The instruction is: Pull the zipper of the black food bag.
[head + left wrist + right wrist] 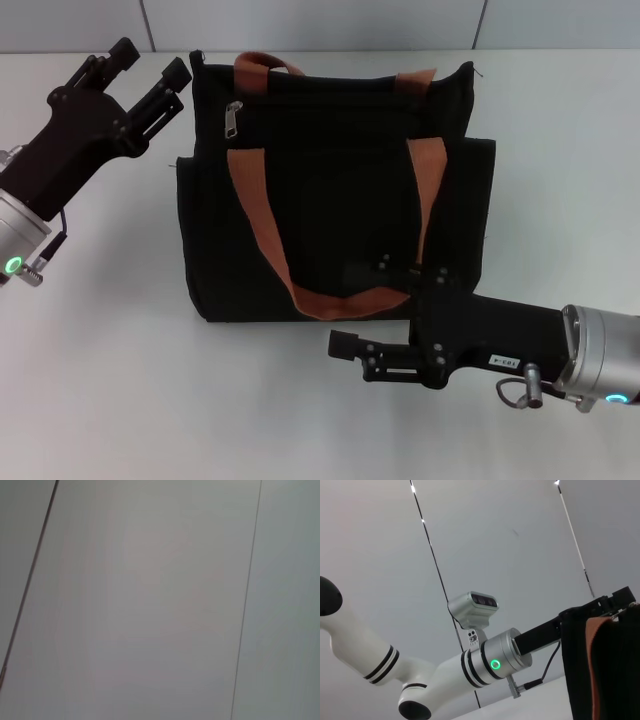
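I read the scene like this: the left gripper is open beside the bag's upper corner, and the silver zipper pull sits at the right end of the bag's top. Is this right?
Not quite. In the head view the zipper pull sits near the left end of the black food bag, close to the left gripper, not at the right end. The rest holds: that gripper is open beside the bag's upper corner.
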Controlling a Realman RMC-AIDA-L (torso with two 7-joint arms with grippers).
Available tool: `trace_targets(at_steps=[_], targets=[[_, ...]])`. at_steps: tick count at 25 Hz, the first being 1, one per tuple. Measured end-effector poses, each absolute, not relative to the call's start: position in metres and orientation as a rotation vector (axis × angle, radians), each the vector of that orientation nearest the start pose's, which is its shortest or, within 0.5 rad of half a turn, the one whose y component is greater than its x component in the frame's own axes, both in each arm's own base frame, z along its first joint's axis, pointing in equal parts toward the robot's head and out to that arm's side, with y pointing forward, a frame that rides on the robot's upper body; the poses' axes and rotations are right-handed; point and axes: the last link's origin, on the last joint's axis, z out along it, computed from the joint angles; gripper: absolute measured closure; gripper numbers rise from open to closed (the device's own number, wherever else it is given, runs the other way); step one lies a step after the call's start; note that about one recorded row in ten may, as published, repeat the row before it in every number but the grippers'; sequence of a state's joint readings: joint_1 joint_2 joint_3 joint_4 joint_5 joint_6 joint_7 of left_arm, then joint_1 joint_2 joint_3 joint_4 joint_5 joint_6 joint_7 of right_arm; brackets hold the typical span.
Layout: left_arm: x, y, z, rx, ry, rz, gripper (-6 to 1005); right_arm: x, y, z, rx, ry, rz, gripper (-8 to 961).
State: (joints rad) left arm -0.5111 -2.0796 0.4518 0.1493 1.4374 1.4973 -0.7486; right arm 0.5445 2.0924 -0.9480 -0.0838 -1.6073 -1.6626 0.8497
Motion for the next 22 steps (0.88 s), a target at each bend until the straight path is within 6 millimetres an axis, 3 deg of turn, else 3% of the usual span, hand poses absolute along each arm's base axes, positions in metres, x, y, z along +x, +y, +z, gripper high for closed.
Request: trace_targets(at_steps=[8, 14, 18, 22], targets=[[-0.281, 0.325, -0.004, -2.013, -0.5, -1.137, 243, 0.241, 0.254, -0.081, -2.753, 0.498, 1.216, 115], [-0.304, 0.306, 0.006, -2.096, -0.462, -1.024, 244, 0.242, 0.255, -0.081, -2.751, 0.502, 1.202, 116], [-0.3, 0.298, 0.0, -2.246, -0.393, -0.962, 244, 0.241, 0.257, -0.082, -2.753, 0.502, 1.191, 116], [-0.294, 0.302, -0.007, -2.287, -0.37, -0.948, 244, 0.24, 0.257, -0.083, -2.756, 0.499, 1.195, 116]])
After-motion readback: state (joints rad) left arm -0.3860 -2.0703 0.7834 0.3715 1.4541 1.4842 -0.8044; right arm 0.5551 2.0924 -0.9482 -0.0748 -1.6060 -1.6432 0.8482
